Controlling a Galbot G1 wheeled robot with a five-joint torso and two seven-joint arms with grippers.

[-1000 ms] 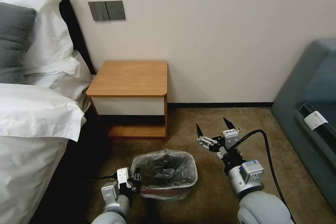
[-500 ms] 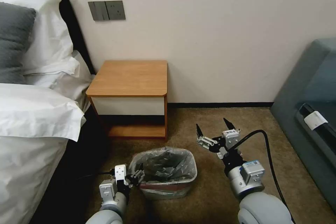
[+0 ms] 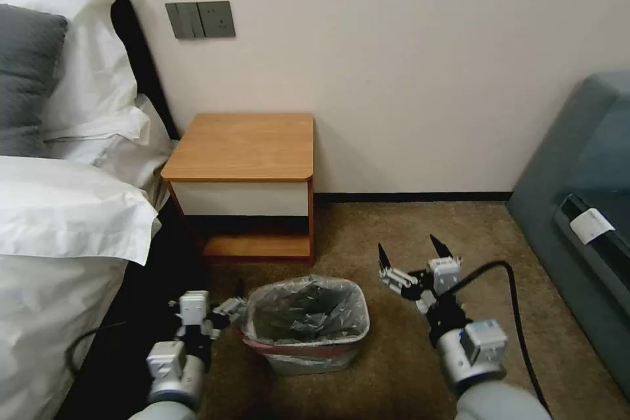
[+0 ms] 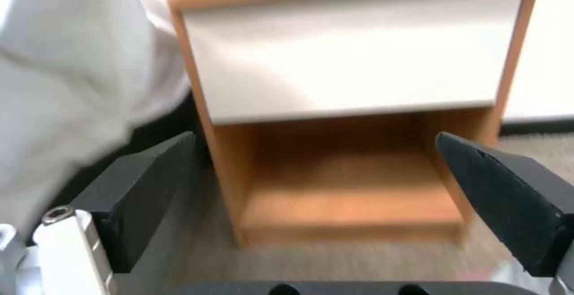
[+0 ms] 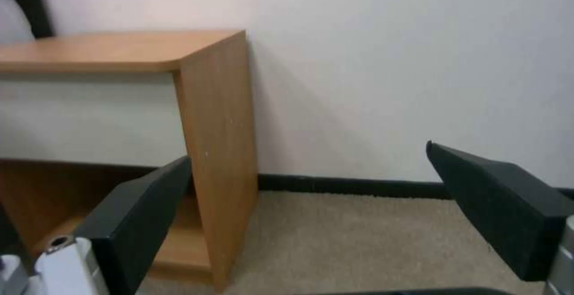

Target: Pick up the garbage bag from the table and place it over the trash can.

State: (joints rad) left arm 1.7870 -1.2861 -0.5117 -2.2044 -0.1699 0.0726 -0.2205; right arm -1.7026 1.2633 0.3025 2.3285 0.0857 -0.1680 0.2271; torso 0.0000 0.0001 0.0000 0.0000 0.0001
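Observation:
The garbage bag lines the trash can on the carpet in front of the table. It is grey and wrinkly, and its pinkish-red rim is folded down over the can's near side. My left gripper hangs open just left of the can's rim, holding nothing. In the left wrist view the left gripper faces the table's white front and lower shelf. To the can's right, my right gripper stands open and empty above the carpet. The right gripper faces the table's side panel and the wall.
A bed with white bedding runs along the left, close to my left arm. A grey-blue sofa stands at the right. A black cable loops over my right arm. Bare carpet lies between table and sofa.
My left gripper has drawn away from the can's near-left rim toward the bed and now stands apart from the bag. My right arm has pulled back a little.

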